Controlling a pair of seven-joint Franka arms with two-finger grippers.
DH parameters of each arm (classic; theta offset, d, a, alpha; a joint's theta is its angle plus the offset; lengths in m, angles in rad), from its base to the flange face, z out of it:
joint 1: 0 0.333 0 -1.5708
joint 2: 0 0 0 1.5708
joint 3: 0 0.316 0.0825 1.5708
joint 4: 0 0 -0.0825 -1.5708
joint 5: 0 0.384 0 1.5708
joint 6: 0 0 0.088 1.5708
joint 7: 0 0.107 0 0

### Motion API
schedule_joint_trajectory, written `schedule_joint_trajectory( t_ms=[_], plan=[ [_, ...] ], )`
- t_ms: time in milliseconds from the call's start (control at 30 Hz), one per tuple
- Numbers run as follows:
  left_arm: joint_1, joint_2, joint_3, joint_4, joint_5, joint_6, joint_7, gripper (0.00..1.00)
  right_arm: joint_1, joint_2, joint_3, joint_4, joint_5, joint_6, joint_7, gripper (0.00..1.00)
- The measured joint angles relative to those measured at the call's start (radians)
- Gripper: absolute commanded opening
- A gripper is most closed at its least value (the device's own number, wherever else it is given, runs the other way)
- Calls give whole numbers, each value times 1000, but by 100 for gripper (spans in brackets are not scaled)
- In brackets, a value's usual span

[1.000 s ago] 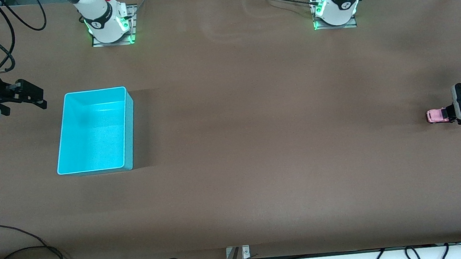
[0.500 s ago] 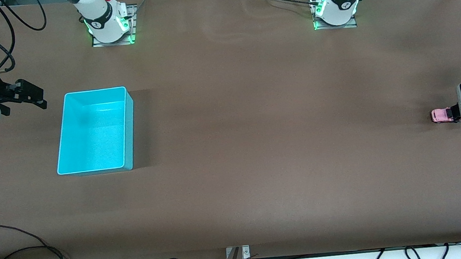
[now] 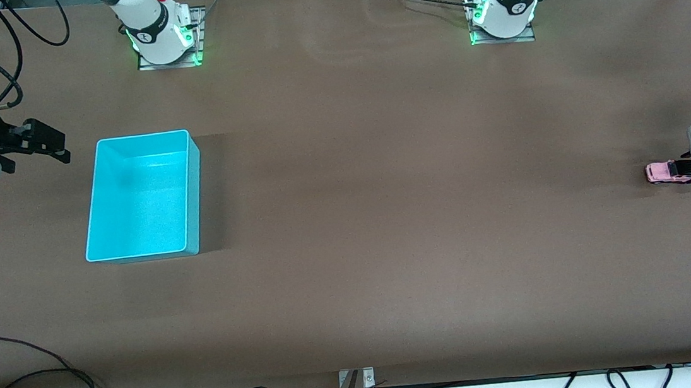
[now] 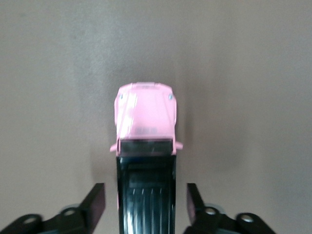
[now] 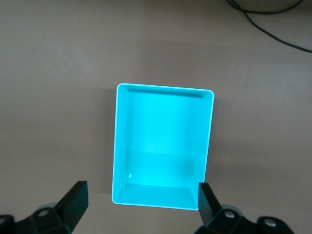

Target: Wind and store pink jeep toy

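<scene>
**Pull-back stroke at the left arm's edge of the desk**

Since the earlier frames your left gripper (image 3: 685,171) has drawn a little toward the left arm's edge of the desk, and the tiny boxy pink jeep toy with the black roof panel (image 3: 663,171) has gone with it, wheels down on the brown mat.

Look at the left wrist view: the jeep (image 4: 146,119) lies between the two black fingers (image 4: 95,202), nose pointing away from the wrist. A sliver of mat shows on each side of the black roof, so the jaws stand spread around the car without pinching it; whether anything is dragging it now you cannot tell from here.

You are in the winding step, as I judge it, with storing not yet begun. Next you need to back the open gripper away and let the car roll forward.

The rectangular turquoise plastic bin (image 3: 141,196) sits well apart, toward the right arm's edge, so the carry runs nearly the whole desk. Your right gripper (image 3: 52,146) waits with jaws spread, just beside the bin, which stands in the middle of its wrist view (image 5: 163,146).
</scene>
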Motion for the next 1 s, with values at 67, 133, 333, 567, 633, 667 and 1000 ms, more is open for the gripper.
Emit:
schedule_joint_trajectory(
  t_ms=[67,133,333,567,633,667,1000],
  plan=[
    [0,0,-1,13,0,-11,0,100,0,0,0,0,0,0,0,100],
    [0,0,-2,29,0,-30,0,100,0,0,0,0,0,0,0,100],
    [-2,-2,-8,97,0,-120,0,100,0,0,0,0,0,0,0,100],
    [-3,-2,-15,132,-25,-173,-8,100,0,0,0,0,0,0,0,100],
    [-5,-2,-16,146,-43,-194,-17,100,0,0,0,0,0,0,0,100],
    [-6,-2,-16,153,-52,-207,-26,100,0,0,0,0,0,0,0,100],
    [-61,-3,-24,273,-78,-399,-160,100,0,0,0,0,0,0,0,100]
  ],
)
